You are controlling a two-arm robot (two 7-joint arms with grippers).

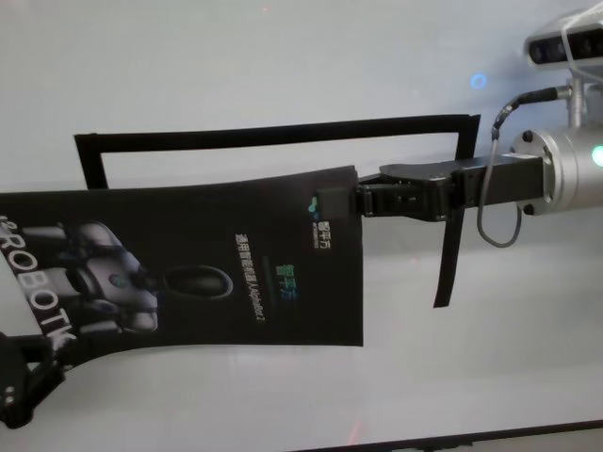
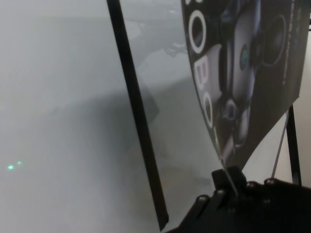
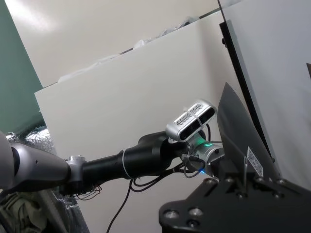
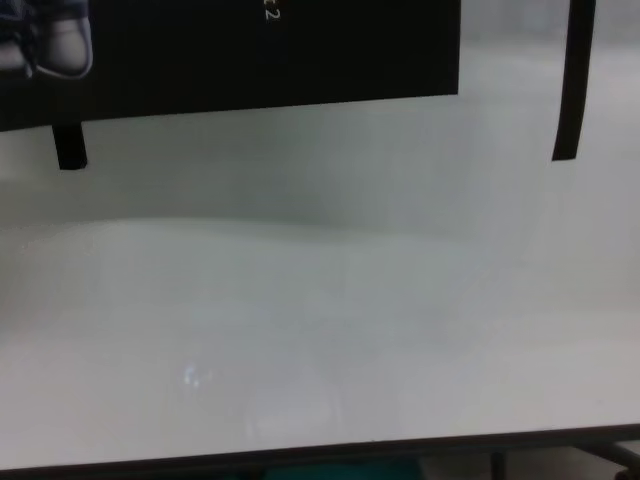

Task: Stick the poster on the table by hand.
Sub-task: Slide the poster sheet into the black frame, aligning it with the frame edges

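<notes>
Presently: poster (image 1: 188,259) above table (image 1: 283,75); right gripper (image 1: 363,201) pinching its right edge; left gripper (image 1: 28,363) pinching its left corner.

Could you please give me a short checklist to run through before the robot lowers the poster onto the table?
1. Right gripper holds the poster at its right edge: ok, fingers closed on the sheet.
2. Left gripper holds the opposite end: ok, the left wrist view shows the poster edge pinched in it.
3. Poster stretched flat between the grippers: not ok, its edges curve and the sheet bows.
4. Poster lined up inside the black tape frame: not ok, it extends past the frame's left strip and sits lower.
5. Table under the poster free of objects: ok in the chest view.
6. Adhesive ready on the poster's back: cannot tell.
</notes>
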